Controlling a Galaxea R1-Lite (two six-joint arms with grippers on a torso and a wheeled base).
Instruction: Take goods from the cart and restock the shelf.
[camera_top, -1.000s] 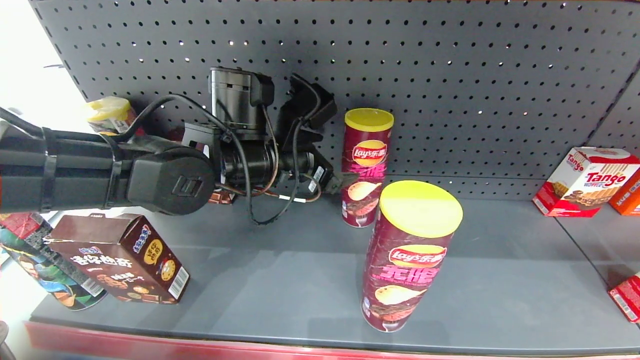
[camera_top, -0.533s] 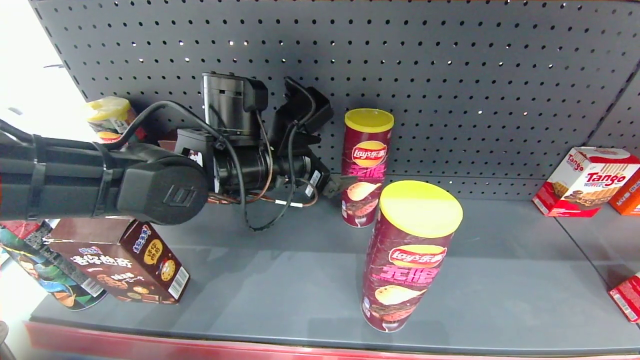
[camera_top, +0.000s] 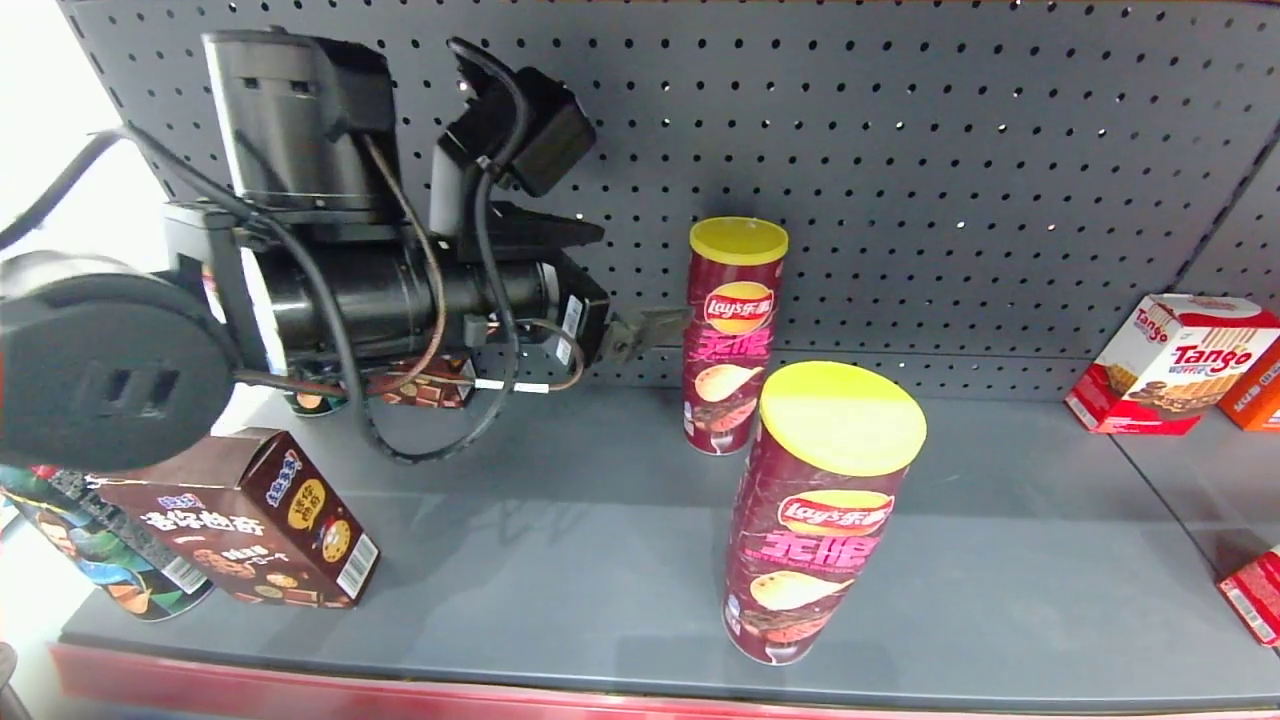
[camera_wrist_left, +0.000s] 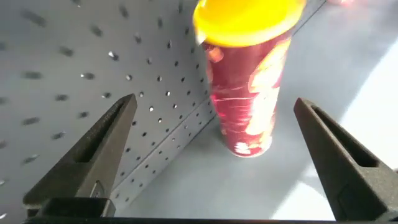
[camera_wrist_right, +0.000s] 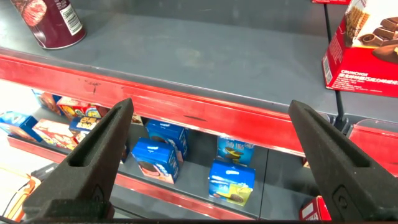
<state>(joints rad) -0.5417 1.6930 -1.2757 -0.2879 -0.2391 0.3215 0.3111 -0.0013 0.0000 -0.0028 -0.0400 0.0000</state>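
Observation:
Two maroon chip cans with yellow lids stand upright on the grey shelf. One is at the back by the pegboard, the other nearer the front edge. My left gripper hangs just left of the back can, apart from it. The left wrist view has it open and holding nothing, with the back can standing beyond its fingers. My right gripper is open and holds nothing, in front of the shelf's red front edge. A chip can's base stands on the shelf above it.
A brown cookie box and a printed can sit at the shelf's front left. Wafer boxes stand at the right. The pegboard wall closes the back. Blue boxes fill a lower shelf.
My left arm has drawn back from the back can, leftward and up toward the camera. Both cans stand where they were.

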